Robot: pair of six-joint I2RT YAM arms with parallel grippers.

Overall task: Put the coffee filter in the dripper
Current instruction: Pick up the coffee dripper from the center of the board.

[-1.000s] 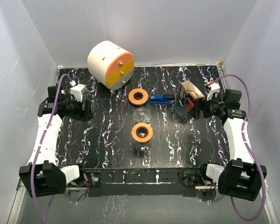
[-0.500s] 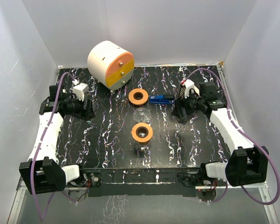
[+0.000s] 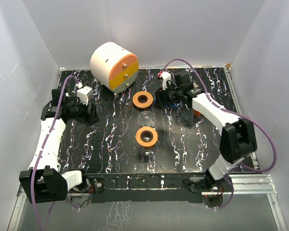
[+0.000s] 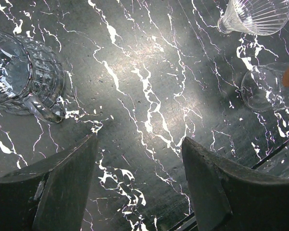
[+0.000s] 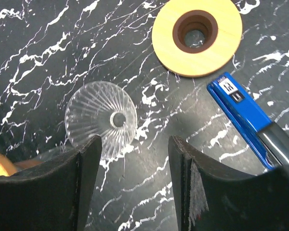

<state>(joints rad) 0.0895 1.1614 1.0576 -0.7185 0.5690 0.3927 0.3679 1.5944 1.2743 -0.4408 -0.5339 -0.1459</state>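
Black white-veined marble tabletop between plain white enclosure walls

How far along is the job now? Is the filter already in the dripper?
Done: nothing yet. The dripper is bare glass, no filter in it. In hand: the right gripper hangs open and empty beside the dripper, near the stapler; the left gripper is open and empty too. Left: fetch a filter, which I cannot make out in these views, and seat it in the dripper.

Two orange rings, one glass dripper, one blue stapler, one drawer box.
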